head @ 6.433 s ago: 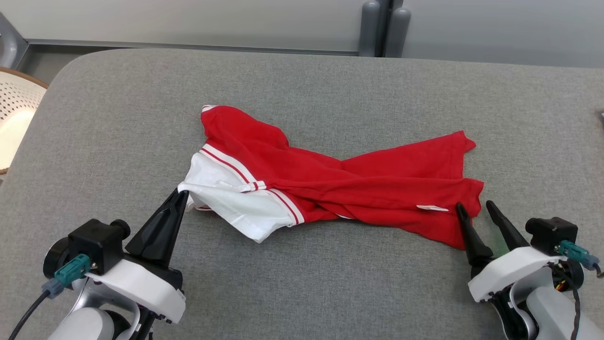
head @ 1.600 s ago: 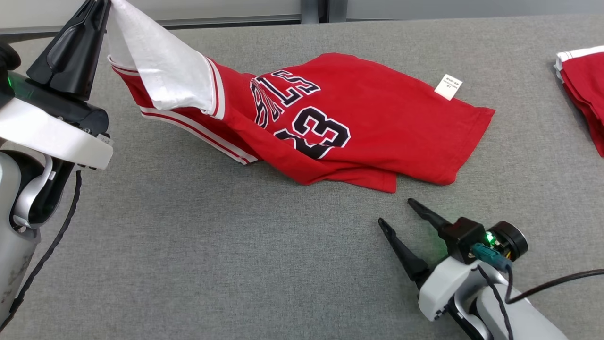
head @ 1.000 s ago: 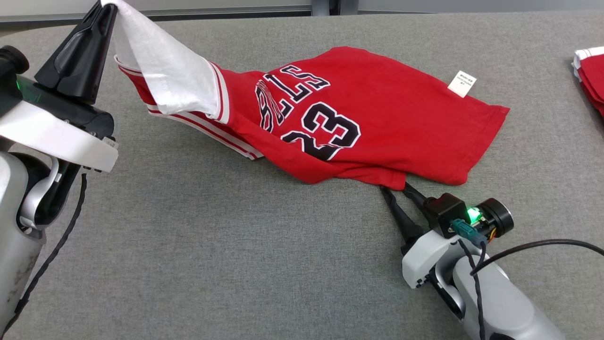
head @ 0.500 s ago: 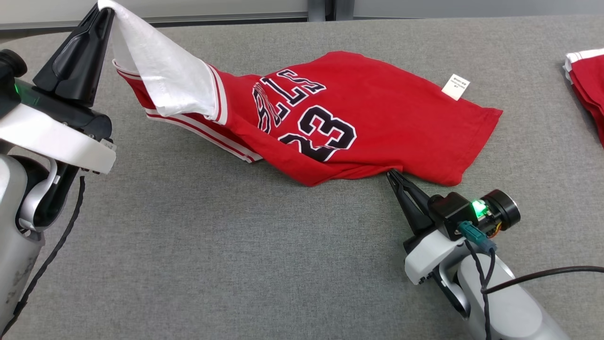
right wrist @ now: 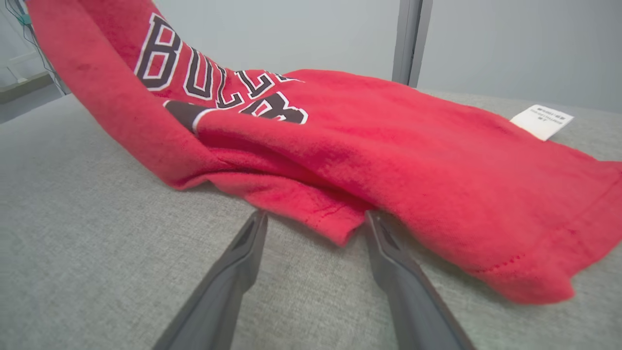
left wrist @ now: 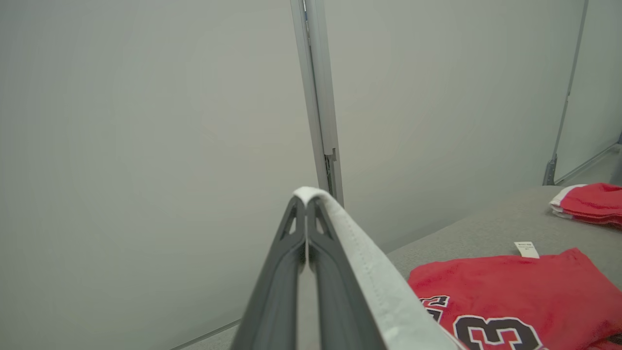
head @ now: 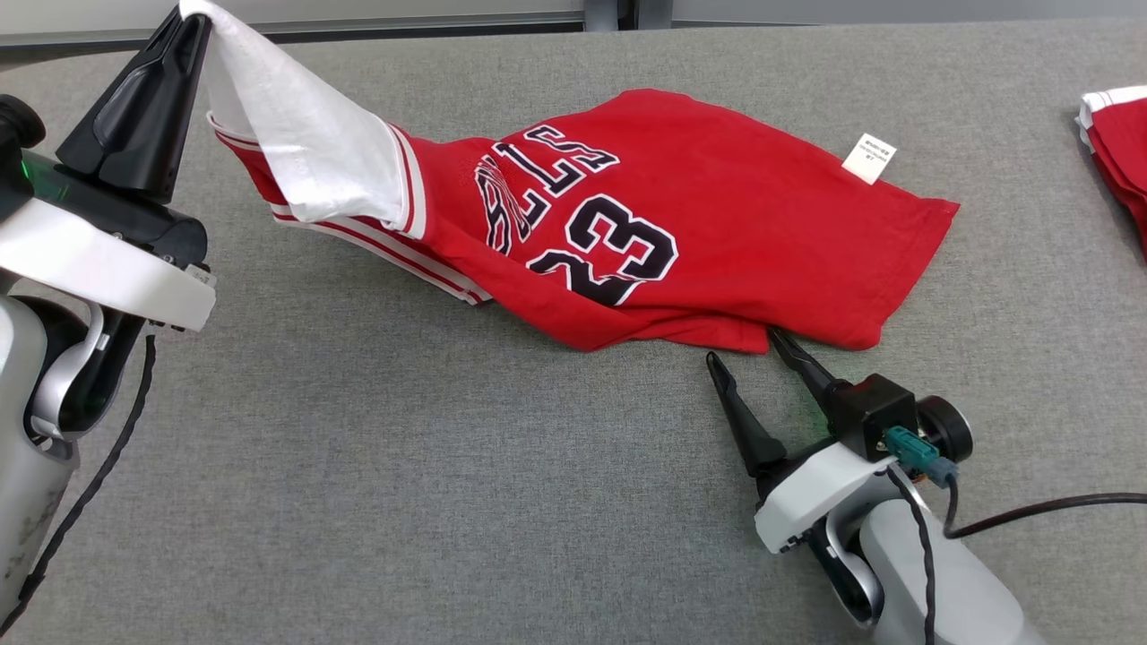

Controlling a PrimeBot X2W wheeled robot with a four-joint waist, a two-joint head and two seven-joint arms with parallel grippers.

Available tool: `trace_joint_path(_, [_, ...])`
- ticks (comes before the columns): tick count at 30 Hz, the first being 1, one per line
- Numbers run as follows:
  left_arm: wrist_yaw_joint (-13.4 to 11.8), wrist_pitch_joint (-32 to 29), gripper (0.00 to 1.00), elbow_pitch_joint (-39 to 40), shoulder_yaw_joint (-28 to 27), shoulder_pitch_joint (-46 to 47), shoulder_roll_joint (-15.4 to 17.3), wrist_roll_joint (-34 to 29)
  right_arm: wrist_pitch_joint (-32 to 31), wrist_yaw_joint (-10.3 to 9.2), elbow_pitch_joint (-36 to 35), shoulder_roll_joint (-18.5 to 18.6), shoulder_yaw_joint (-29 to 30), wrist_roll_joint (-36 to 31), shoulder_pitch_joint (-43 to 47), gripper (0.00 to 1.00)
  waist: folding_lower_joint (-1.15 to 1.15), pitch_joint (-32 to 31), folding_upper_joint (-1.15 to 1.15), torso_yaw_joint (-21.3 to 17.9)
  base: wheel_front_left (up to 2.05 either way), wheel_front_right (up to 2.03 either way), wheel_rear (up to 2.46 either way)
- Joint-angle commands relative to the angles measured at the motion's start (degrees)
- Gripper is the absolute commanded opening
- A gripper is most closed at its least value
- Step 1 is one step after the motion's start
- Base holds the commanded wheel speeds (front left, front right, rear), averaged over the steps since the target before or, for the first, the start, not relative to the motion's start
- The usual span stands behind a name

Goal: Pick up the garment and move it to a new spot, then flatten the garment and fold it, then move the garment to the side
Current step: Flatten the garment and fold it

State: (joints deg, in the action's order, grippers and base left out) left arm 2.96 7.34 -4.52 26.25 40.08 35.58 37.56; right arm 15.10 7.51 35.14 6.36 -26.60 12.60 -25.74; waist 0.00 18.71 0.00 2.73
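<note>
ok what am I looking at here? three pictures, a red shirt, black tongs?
It's a two-armed robot working at a grey padded table. One picture looks down from a camera on its head. The other two come from cameras on each wrist, looking along that arm's two dark fingers. The "tongs" are its grippers. On the table lies a red Bulls 23 jersey, rumpled, not yet flat. The left gripper is shut on the jersey's white sleeve, holding it up off the table. The right gripper is open, its fingers straddling a corner of the near hem, gripping nothing. Another red garment lies at the table's right edge.
</note>
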Motion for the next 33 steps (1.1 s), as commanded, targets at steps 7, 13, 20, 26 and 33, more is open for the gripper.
trace_joint_path(7, [-0.5,0.4,0.00,0.3,0.0,-0.7,0.7,-0.2,0.0,-0.05,-1.1,1.4,-2.2,8.8,0.5,1.00,0.00,0.4,0.00,-0.1,0.00,0.00,0.00])
trace_joint_path(13, [-0.9,0.2,0.00,0.7,0.0,-0.6,0.9,-0.1,0.0,-0.04,-0.3,1.7,-3.2,10.0,-0.8,0.64,0.00,1.0,0.00,0.0,0.00,0.00,0.00])
trace_joint_path(20, [-1.0,0.4,0.00,0.6,0.2,-0.2,0.9,-0.1,0.0,-0.04,-0.8,2.2,-4.5,8.6,-2.4,0.00,0.00,1.5,0.00,0.3,0.00,0.00,0.00])
trace_joint_path(26, [-1.3,1.4,0.00,-0.1,-0.1,-1.0,0.9,0.2,0.0,-0.04,-8.4,4.1,-3.2,6.0,-0.4,0.00,0.00,-0.3,0.00,-0.4,0.00,0.00,0.00])
trace_joint_path(33, [-1.5,2.4,0.00,0.5,-0.8,-0.7,1.7,0.1,0.0,-0.04,-20.2,6.9,0.8,3.4,1.8,0.00,0.00,-2.8,0.00,-1.8,0.00,0.00,0.00])
